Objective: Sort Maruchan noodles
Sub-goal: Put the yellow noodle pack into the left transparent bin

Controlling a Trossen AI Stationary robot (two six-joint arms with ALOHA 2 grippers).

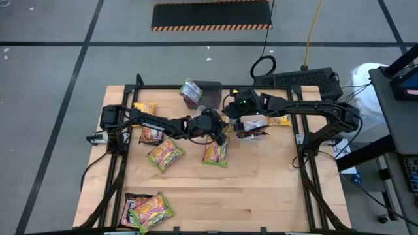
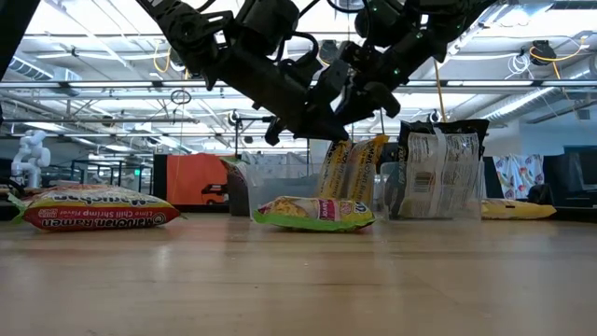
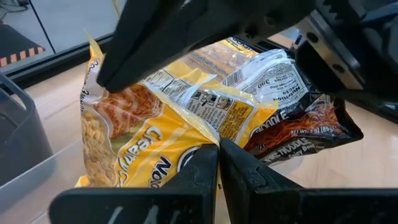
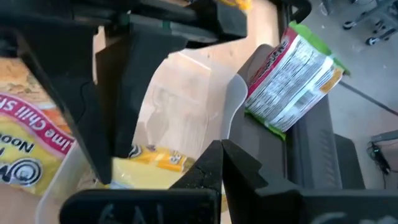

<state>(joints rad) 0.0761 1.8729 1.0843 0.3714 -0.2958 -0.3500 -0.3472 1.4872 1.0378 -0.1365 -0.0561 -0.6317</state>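
Note:
My left gripper (image 3: 218, 149) is shut on a yellow Maruchan packet (image 3: 143, 137) near the table's far middle. The packet stands upright under the grippers in the low view (image 2: 350, 173). My right gripper (image 4: 221, 148) is shut and reaches in from the right, close over the same packet (image 4: 152, 160). Just beyond lies a dark brown packet (image 3: 305, 127) in a clear tub (image 1: 251, 127). More packets lie flat on the table: two green-edged ones (image 1: 165, 155) (image 1: 215, 152), a dark one (image 1: 151, 134) and two yellow ones (image 1: 145, 108) (image 1: 281, 120). My left gripper pinches the yellow packet's crinkled edge (image 3: 211, 127) between its two fingertips, coming at it slanting down from the table's left. The packet hangs upright below the fingers, and a green-edged packet hides its lower end in the low view. My right gripper's shut fingers (image 3: 124, 62) lie close across the packet's upper part, and I cannot tell whether they touch it.
A dark grey box (image 1: 208, 91) stands at the far middle with a green-edged packet (image 4: 292, 74) leaning on its rim. Several packets are stacked at the near left corner (image 1: 147, 210). The near right part of the table (image 1: 274, 196) is bare wood.

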